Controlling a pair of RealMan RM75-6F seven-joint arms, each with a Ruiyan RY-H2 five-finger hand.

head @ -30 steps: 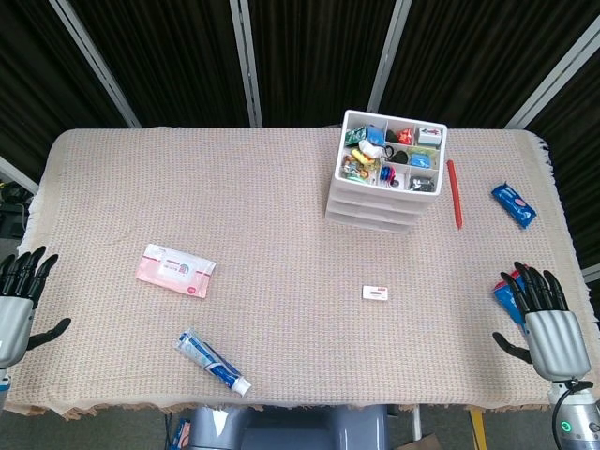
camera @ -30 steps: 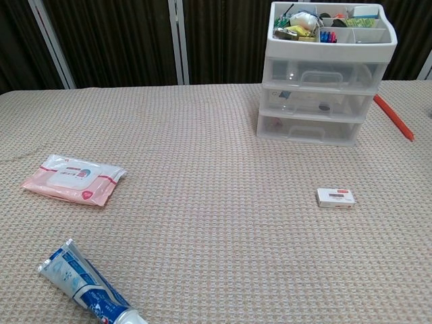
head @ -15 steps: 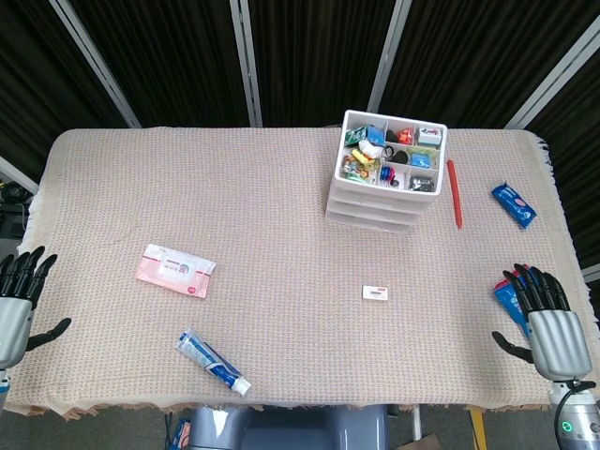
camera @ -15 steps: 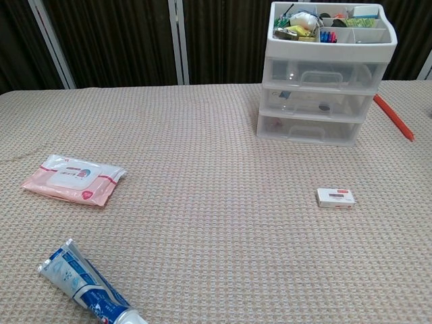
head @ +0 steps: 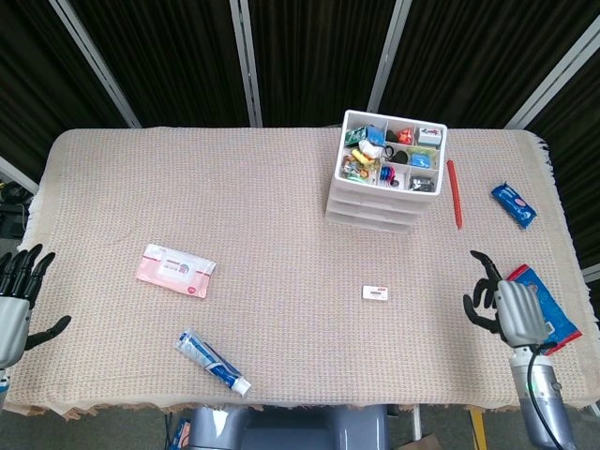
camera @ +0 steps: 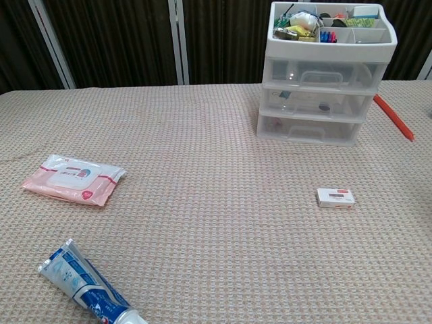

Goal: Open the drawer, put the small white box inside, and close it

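1. Near edge, head view: left hand (head: 11, 305) hangs off the table's (head: 281, 187) left near corner, fingers straight and apart, thumb out to the side, nothing in it. Not seen in the chest view.
2. Right hand (head: 511, 309) sits over the right near part of the table, fingers loosely curled and spread, holding nothing. It is just beside a red-and-blue packet (head: 544, 305), which lies partly under it on the outer side. Whether they touch, cannot tell. Also missing from the chest view.
3. Toothpaste tube (camera: 84, 290) lies flat near the front edge, left of centre, angled with its cap toward the near edge.
4. Pink wipes pack (camera: 73, 179) lies flat further back and left of the tube, well apart from it.
5. White box (camera: 335, 197), the small one with a red stripe on its label, lies flat on the cloth right of centre. It is well apart from both hands and in front of the drawers (camera: 314, 101), not touching them.
6. The drawers: white three-tier unit toward the far right, all three clear fronts flush, none pulled out. Small dark bits show through the middle front; cannot tell what they are.
7. Open tray (head: 392, 150) on top of the unit, divided into compartments, filled with small colourful odds and ends.
8. Red pen (head: 454, 192) lies just right of the unit, pointing near to far.
9. Blue packet (head: 513, 203) lies further right, near the table's right edge.
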